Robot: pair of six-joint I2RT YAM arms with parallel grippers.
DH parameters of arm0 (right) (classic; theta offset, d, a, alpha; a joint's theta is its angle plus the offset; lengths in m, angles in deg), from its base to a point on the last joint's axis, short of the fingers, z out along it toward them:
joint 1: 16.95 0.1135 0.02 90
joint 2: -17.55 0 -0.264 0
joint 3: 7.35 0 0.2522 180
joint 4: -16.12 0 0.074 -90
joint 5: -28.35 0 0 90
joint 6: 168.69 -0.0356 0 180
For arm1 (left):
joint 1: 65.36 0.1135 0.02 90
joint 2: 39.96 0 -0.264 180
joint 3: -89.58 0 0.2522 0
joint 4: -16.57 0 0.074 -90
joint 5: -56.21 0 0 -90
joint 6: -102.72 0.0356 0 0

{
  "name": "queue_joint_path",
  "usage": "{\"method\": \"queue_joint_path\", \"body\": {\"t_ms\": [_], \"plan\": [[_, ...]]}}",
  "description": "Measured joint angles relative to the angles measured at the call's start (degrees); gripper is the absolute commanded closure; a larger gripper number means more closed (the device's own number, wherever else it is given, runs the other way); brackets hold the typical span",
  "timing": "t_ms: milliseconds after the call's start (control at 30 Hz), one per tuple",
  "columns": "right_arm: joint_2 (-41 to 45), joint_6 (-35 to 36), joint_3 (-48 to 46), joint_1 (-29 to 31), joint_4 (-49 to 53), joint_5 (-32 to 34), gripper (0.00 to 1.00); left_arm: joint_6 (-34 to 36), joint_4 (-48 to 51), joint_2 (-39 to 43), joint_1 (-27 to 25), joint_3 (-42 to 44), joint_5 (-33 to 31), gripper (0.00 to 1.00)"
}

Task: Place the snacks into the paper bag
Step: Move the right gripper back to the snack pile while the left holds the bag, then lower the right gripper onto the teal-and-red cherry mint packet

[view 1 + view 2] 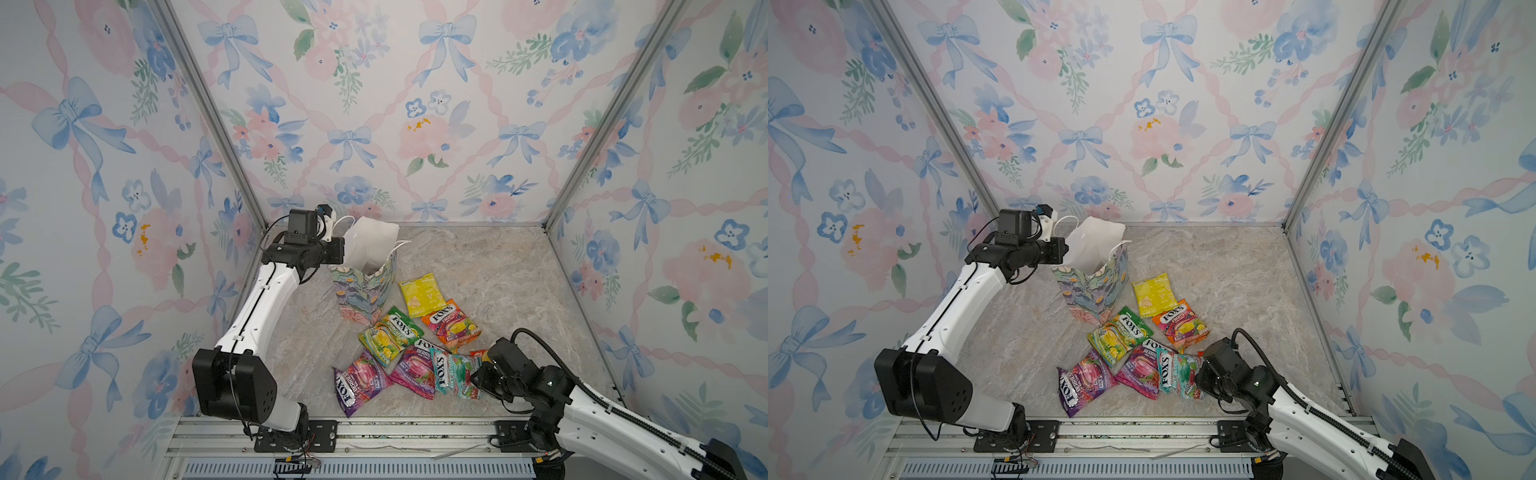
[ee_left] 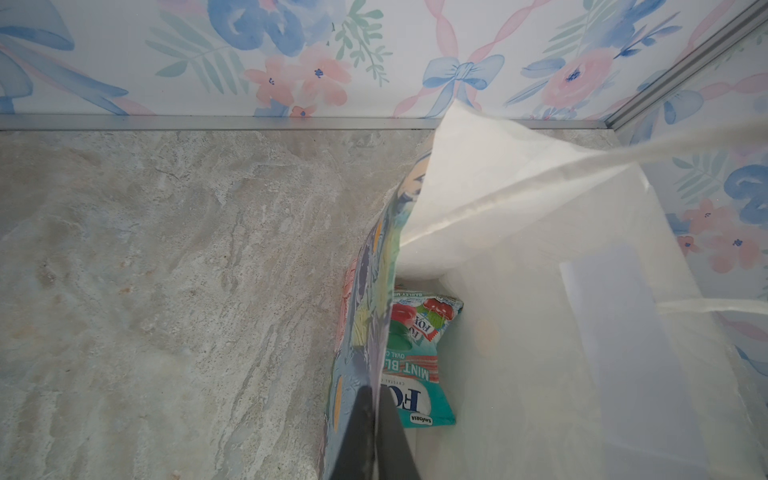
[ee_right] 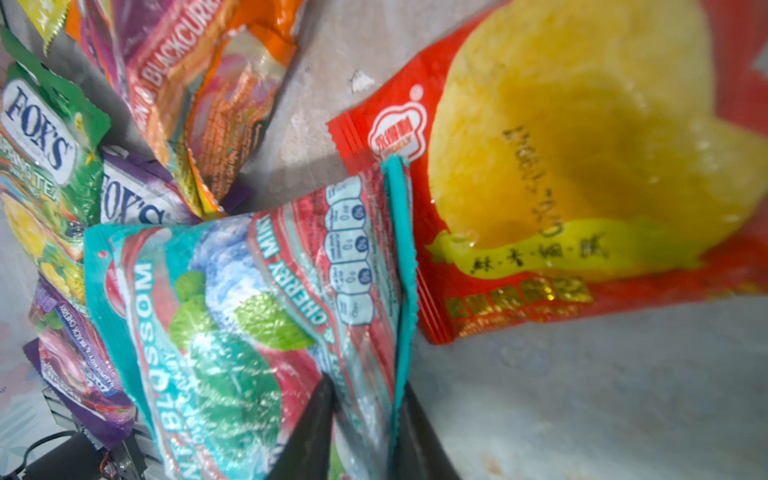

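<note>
The paper bag (image 1: 365,291) (image 1: 1092,291) stands upright at the back left of the floor with its mouth open. My left gripper (image 2: 376,392) is shut on its near wall, one finger inside and one outside. A teal packet (image 2: 419,353) lies at the bag's bottom. In front of the bag lie several snacks: yellow (image 1: 422,294), orange (image 1: 451,328), green (image 1: 390,336) and two purple packets (image 1: 359,382) (image 1: 413,370). My right gripper (image 3: 365,384) is shut on the sealed edge of a teal mint packet (image 3: 249,332) (image 1: 455,374). A red-yellow packet (image 3: 561,187) lies just beside it.
Floral walls close in the back and both sides, with metal corner posts (image 1: 582,166). A metal rail (image 1: 415,432) carrying both arm bases runs along the front edge. Marbled floor (image 1: 498,282) stretches to the right of the bag and behind the packets.
</note>
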Motion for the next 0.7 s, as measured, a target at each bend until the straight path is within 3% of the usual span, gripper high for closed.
{"method": "queue_joint_path", "body": {"t_ms": [167, 700], "plan": [[-1.7, 2.7, 4.2, 0.0, 1.8, 1.3, 0.99, 0.0, 0.0, 0.0, 0.0, 0.0, 0.2, 1.0], [-12.1, 19.1, 26.8, 1.5, 7.3, 1.0, 1.0, 0.0, 0.0, 0.0, 0.0, 0.0, 0.4, 1.0]]}}
